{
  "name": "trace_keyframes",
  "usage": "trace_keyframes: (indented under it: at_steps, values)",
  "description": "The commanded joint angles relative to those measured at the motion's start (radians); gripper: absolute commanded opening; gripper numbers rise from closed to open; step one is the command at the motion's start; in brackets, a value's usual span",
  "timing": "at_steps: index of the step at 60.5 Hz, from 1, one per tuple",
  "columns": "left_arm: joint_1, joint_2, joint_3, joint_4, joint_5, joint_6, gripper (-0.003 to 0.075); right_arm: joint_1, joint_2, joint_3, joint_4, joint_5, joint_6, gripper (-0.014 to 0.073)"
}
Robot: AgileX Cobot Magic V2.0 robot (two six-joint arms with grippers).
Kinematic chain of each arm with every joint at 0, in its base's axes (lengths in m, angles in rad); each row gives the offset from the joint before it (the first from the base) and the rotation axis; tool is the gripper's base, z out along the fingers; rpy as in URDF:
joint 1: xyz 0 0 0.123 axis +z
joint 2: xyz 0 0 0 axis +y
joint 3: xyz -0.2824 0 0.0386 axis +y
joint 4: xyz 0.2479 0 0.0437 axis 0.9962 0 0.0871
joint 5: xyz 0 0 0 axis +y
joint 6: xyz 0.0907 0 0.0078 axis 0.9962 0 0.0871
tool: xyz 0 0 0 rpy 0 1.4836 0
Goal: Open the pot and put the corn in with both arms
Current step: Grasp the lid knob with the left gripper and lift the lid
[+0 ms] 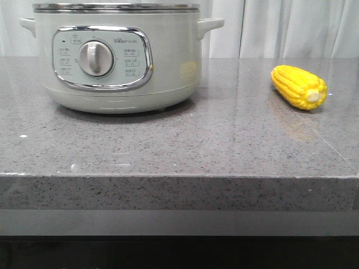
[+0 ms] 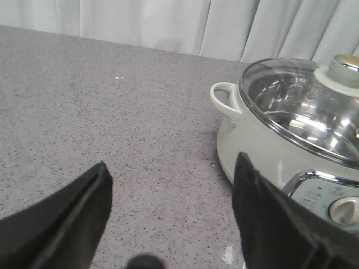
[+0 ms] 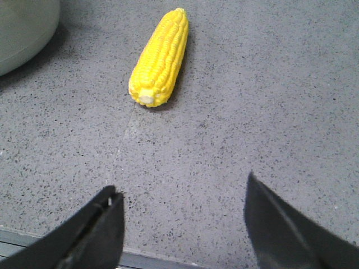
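Hands first: we see the left hand (image 2: pixel 171 210) with its two black fingers spread wide apart, holding nothing and touching nothing, above the bare grey table (image 2: pixel 112 112) just beside the pot (image 2: pixel 269 140). We see the right hand (image 3: pixel 182 224) equally spread, empty, over the table near its front edge, with the corn (image 3: pixel 160 56) lying apart from it, pale stub end turned toward the fingers.

Front view: we find neither hand in frame. The pot (image 1: pixel 118 56) stands on the table (image 1: pixel 179 145) at left, control panel and dial (image 1: pixel 96 58) facing us. The corn (image 1: pixel 299 87) lies flat on the table at right, well apart from the pot.

Limits of view: the front view cuts off the pot above its metal rim, so the lid is hidden there. The left wrist view shows the glass lid (image 2: pixel 297 106) seated on the pot with its knob (image 2: pixel 343 70) partly cut off at the frame edge. Panel lettering is too small to read.
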Motion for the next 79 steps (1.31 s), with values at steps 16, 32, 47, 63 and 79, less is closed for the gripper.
trace_keyframes:
  at_steps: [16,32,47,63,79]
  values:
    - [-0.264,0.238,-0.132,-0.026,-0.274,0.085,0.0514,-0.006,0.011,-0.037,0.001,-0.070,-0.013,0.0528]
    - [-0.382,0.513,-0.290,-0.031,-0.418,0.085,0.0514,-0.006,0.011,-0.037,0.001,-0.073,-0.013,0.0528]
    - [-0.393,0.737,-0.472,-0.037,-0.452,0.082,0.0514,-0.006,0.011,-0.037,0.001,-0.081,-0.013,0.0528]
    - [-0.393,0.897,-0.644,-0.059,-0.452,0.082,0.0514,-0.006,0.011,-0.037,0.001,-0.105,-0.013,0.0528]
    - [-0.393,1.002,-0.719,-0.059,-0.466,0.082,0.0514,-0.006,0.011,-0.037,0.001,-0.121,-0.013,0.0528]
